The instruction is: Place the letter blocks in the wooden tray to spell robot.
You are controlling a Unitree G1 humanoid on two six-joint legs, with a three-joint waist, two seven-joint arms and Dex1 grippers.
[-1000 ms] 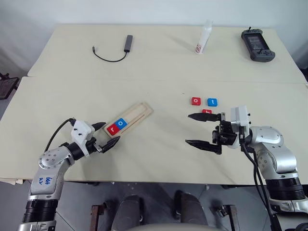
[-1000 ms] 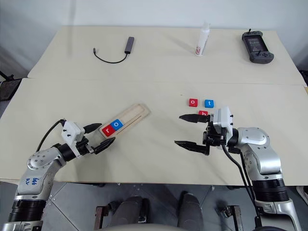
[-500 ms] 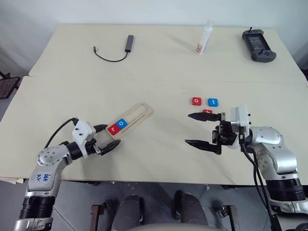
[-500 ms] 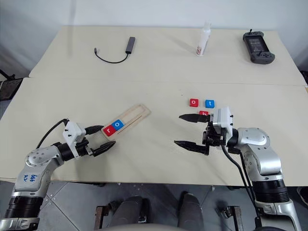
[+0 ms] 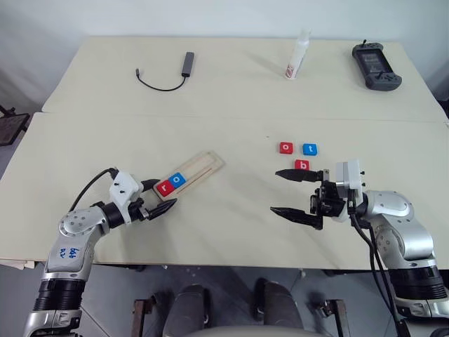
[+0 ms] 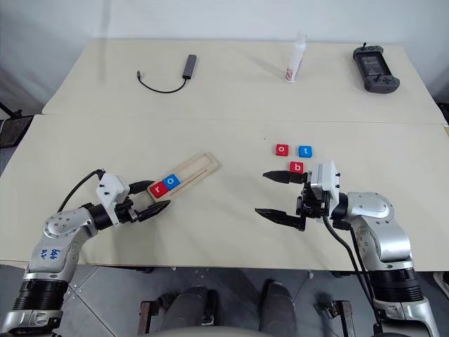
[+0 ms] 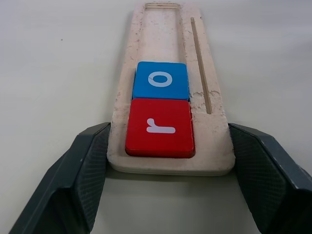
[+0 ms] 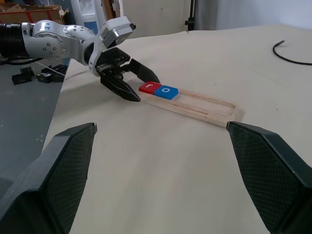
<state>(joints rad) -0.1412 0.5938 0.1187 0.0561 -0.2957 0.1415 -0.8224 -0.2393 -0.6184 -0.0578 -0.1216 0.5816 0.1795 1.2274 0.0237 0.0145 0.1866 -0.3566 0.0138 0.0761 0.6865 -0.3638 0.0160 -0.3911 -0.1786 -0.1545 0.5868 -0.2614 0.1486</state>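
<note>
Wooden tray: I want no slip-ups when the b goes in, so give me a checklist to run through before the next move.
1. r block and blue o block seated in wooden tray: ok.
2. Third slot free: ok.
3. Left gripper straddling the tray's end: ok; firm contact: cannot tell.
4. Right gripper open, empty: ok.
5. b block uncovered on table: ok.
6. Red o block and t block apart from b: ok.

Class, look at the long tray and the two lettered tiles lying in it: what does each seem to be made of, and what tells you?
The wooden tray: pale unfinished wood by its look, with a matte, slightly rough surface and chipped edges along its groove. The red r block and blue o block: smooth, evenly coloured, rounded corners, white letters; probably painted wood or plastic, which cannot be told.
</note>
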